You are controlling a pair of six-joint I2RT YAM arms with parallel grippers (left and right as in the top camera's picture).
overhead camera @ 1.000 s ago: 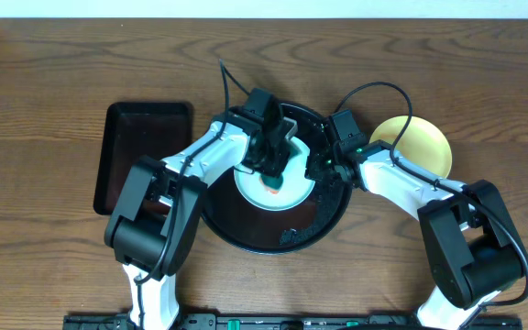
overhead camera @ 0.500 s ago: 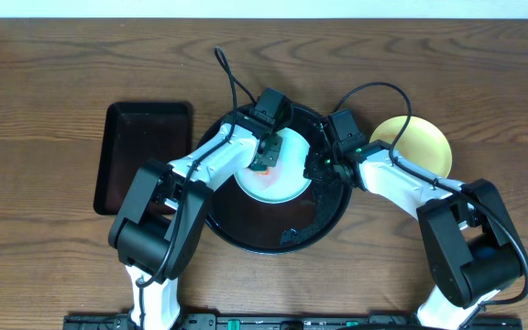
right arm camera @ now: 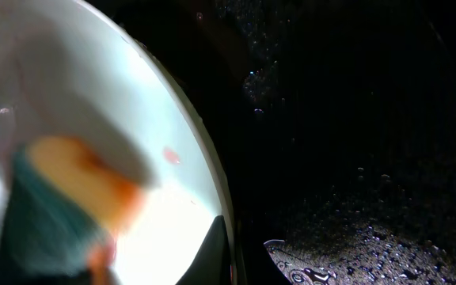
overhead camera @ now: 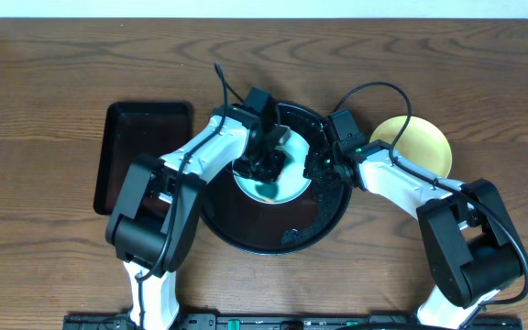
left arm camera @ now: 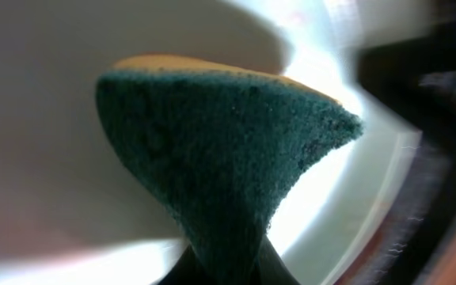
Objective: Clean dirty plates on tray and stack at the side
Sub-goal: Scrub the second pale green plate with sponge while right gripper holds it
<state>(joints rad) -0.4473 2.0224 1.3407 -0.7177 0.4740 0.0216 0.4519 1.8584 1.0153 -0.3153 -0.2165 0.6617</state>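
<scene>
A pale blue plate lies in the round black tray. My left gripper is shut on a green and yellow sponge and presses it on the plate. My right gripper is shut on the plate's right rim and holds it. In the right wrist view the plate carries a small red speck, and the sponge is blurred. The yellow plate sits on the wood tabletop to the right of the tray. I see no second blue plate.
A smaller rectangular black tray lies left of the round tray. The round tray's floor is wet with droplets. Both arms cross over the round tray, with cables looping above it. Bare wood tabletop surrounds everything.
My left gripper moved the sponge about the plate's middle, then toward its near edge. The right gripper and the plate stayed put.
</scene>
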